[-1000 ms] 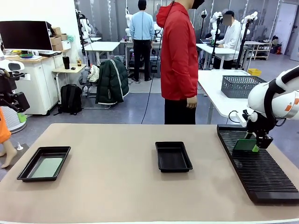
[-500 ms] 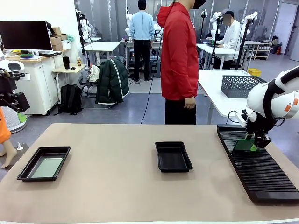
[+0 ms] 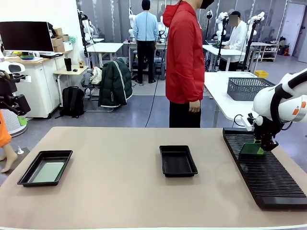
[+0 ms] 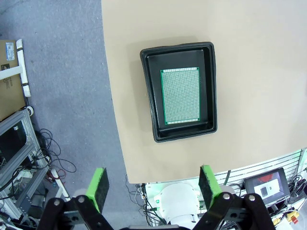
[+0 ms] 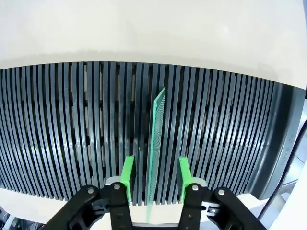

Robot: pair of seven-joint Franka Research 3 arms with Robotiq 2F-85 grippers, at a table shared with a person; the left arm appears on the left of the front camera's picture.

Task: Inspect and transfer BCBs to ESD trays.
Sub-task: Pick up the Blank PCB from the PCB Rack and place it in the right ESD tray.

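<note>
Right gripper [image 5: 156,166]: open, its green pads [image 5: 127,173] on either side of the standing BCB [image 5: 157,124], with a gap at each pad and nothing clamped.
Standing BCB: upright on edge in a slot of the black rack [image 5: 72,120].
Risk at the grasp: the board looks roughly centred between the pads. Closing unevenly could still shove it sideways against the slot ribs and tilt or wedge it.
Risk at the lift: the bite is narrow and on a thin edge. A pull out of line with the slot could bind the board or let it slip.
Left gripper [image 4: 153,181]: open and empty, hanging high above the left ESD tray [image 4: 211,96].
Left ESD tray: holds a flat BCB [image 4: 180,95] on its floor.
Middle ESD tray [image 3: 178,160]: empty and well apart from the rack. A board released tilted could catch on its rim.
Person [image 3: 184,57]: stands at the far side, hand hanging clear of the table [image 3: 120,191]. A reach across could meet the arm.
Hidden: the standing board's lower edge is down among the ribs, so its depth in the slot cannot be judged.
Hard to make out: the right wrist view shows that board only edge-on, so its face cannot be judged there.
</note>
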